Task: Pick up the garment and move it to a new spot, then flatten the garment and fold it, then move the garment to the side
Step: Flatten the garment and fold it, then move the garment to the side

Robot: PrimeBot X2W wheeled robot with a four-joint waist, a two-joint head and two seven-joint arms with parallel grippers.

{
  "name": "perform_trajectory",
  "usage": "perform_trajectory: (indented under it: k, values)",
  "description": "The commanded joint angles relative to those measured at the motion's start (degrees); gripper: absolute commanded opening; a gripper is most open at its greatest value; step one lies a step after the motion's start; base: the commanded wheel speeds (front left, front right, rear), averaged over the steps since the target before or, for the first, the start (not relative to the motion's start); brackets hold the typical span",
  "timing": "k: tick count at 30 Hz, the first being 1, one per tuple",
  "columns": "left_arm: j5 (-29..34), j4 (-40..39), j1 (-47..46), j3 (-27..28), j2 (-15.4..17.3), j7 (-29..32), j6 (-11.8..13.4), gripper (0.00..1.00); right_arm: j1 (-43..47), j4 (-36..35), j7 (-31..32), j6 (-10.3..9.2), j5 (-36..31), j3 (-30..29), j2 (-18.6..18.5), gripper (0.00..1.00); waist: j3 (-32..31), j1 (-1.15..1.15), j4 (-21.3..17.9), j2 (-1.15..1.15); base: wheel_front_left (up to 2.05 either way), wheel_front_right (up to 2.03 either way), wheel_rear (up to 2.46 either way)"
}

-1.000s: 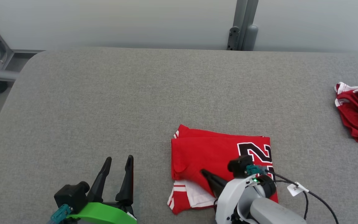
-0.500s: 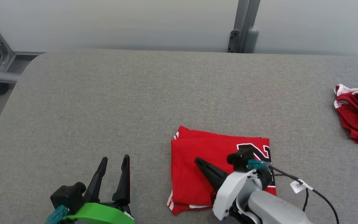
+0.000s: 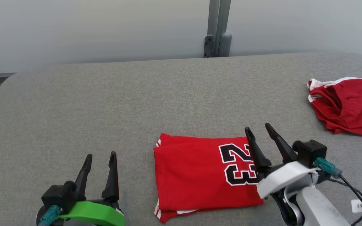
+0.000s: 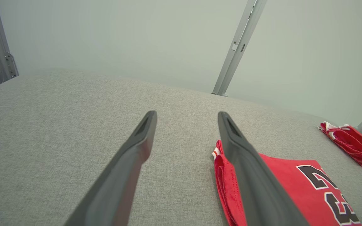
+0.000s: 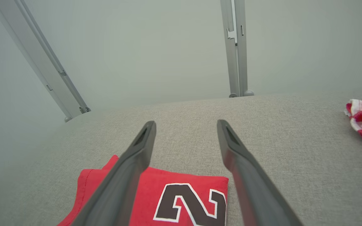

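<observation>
The folded red jersey (image 3: 196, 179), number 23 facing up, lies flat on the grey padded table (image 3: 105, 100), directly to the left of the right gripper (image 3: 257, 127). That gripper is released: its two dark fingers are spread with nothing between them, and it is poised over the jersey's right edge. Whether it touches the cloth, I cannot tell. In the right wrist view the jersey's far right corner sits low between the fingers. The left gripper (image 3: 101, 154) is likewise released and empty, with the jersey close on its right and a strip of bare table between them. Well off to the right of the right gripper, and farther out, a crumpled pair of red shorts (image 3: 344, 105) sits near the table's end. Beyond the far edge, ahead of both grippers, a grey post (image 3: 217, 28) stands against the pale wall (image 3: 90, 28).
</observation>
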Motion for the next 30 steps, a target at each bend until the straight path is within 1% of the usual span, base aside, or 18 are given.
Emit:
perform_trajectory:
  k: [1, 3, 6, 8, 11, 16, 30]
  values:
    - [0.8, 0.3, 0.6, 0.3, 0.0, -0.4, 0.3, 1.00, 2.4, -1.3, -0.2, 0.00, -1.5, -2.4, 0.6, 1.00, -1.4, 0.00, -1.4, 0.00, 0.00, 0.00, 0.00]
    - [1.4, 0.6, 1.3, 0.4, -0.3, -0.5, 0.5, 1.00, 4.8, -3.7, -0.2, 0.00, -4.2, -6.3, 1.6, 1.00, -2.0, 0.00, -1.9, 0.00, 0.00, 0.00, 0.00]
    - [1.7, 0.9, 2.1, 0.7, -1.0, -0.8, 0.5, 1.00, 8.0, -7.1, -0.2, 0.01, -7.8, -10.8, 3.2, 1.00, -2.5, 0.00, -2.6, 0.00, 0.00, 0.00, 0.00]
    - [3.0, 1.4, 2.6, 0.5, -0.7, -0.9, 0.8, 1.00, 9.8, -9.0, -0.2, 0.00, -9.4, -13.1, 3.8, 1.00, -2.8, 0.00, -2.8, 0.00, 0.00, 0.00, 0.00]
    - [3.7, 1.7, 3.3, 1.1, -1.4, -0.9, 0.8, 1.00, 11.7, -11.4, -0.2, 0.00, -11.1, -15.5, 4.6, 1.00, -3.0, 0.00, -3.1, 0.00, 0.00, 0.00, 0.00]
    - [5.2, 1.5, 4.2, 3.0, -2.3, -0.9, 0.2, 1.00, 13.7, -12.5, -0.2, 0.00, -12.1, -16.4, 5.0, 1.00, -3.2, 0.00, -3.5, 0.00, 0.00, 0.00, 0.00]
    - [8.0, 2.6, 4.9, 5.7, -4.7, -0.9, -2.6, 1.00, 13.5, -10.9, -0.2, 0.00, -9.4, -15.2, 5.0, 1.00, -3.1, 0.00, -2.8, 0.00, 0.00, 0.00, 0.00]
